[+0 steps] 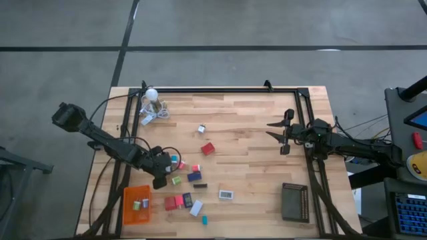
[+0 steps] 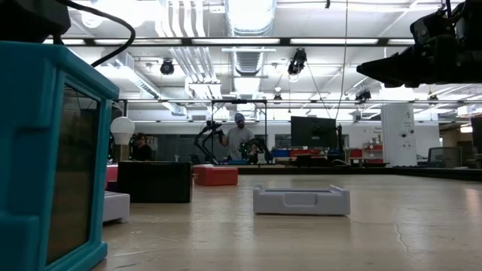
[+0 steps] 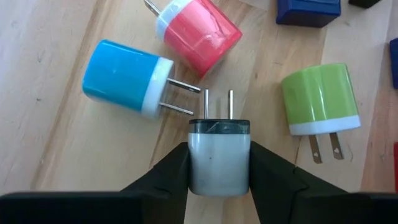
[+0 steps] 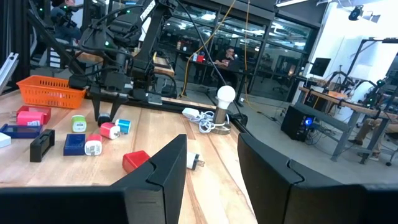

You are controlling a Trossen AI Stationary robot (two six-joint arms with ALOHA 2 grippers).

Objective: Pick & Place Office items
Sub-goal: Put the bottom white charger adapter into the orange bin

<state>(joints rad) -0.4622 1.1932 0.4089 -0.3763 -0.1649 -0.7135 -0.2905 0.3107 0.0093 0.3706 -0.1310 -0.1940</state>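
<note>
Left gripper [image 3: 219, 165] clamped on a glossy grey-white two-pronged plastic charger plug [image 3: 218, 155], blue cylindrical plug [image 3: 124, 76] at ten o'clock, lime one [image 3: 320, 98] at two o'clock, visible in wrist view, right gripper [image 1: 279, 131] parted, empty.

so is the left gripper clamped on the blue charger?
No, the left gripper is shut on the white charger; the blue charger lies free beside it.

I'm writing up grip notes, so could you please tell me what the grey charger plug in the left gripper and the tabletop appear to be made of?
Grey charger plug, held between the left gripper's fingers: probably smooth moulded plastic with a soft sheen; its two prongs look like bare shiny metal. Tabletop: apparently light wood in joined planks, with visible grain and seams and a matte finish.
</note>
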